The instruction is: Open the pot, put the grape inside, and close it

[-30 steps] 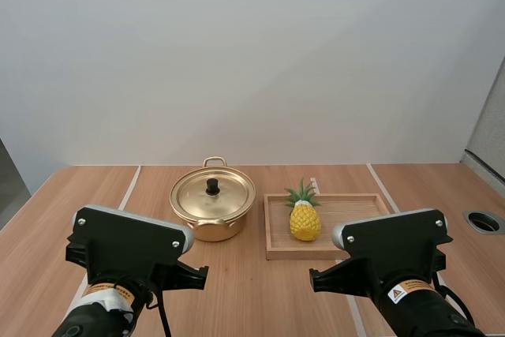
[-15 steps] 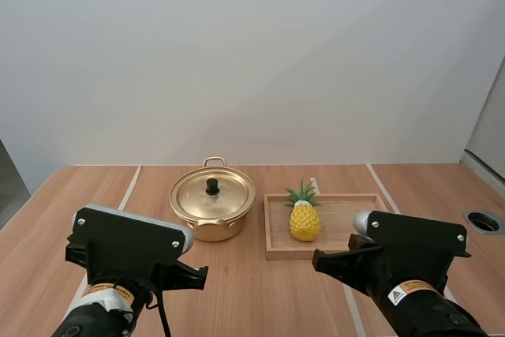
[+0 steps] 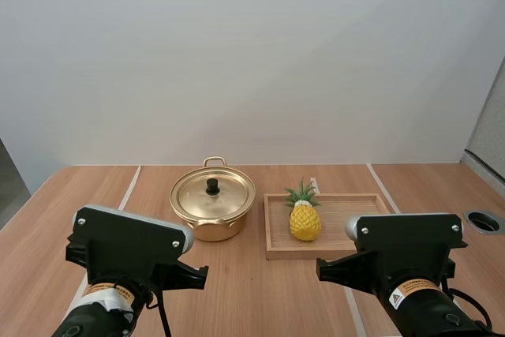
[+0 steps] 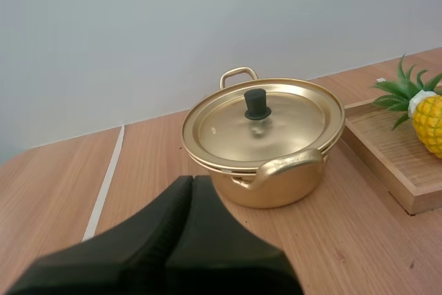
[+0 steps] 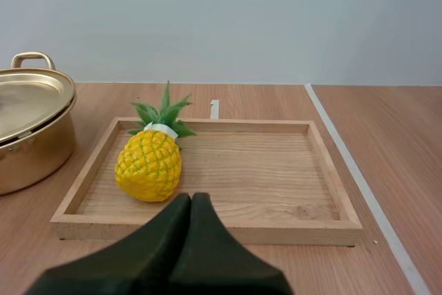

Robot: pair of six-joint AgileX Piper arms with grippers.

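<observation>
Left hand (image 4: pixel 193 182) is clenched on nothing, low over the tabletop (image 3: pixel 252 290), with the pot (image 4: pixel 276 186) near ahead, lid (image 4: pixel 293 119) on. Right hand (image 5: pixel 191 198), clenched and empty too, faces the pineapple (image 5: pixel 148 165) in the tray (image 5: pixel 276 177) just beside the pot.

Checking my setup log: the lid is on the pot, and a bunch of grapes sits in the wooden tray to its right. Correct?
No: the fruit in the wooden tray is a pineapple, not grapes; the right wrist view shows it. The lid is on the pot.
</observation>
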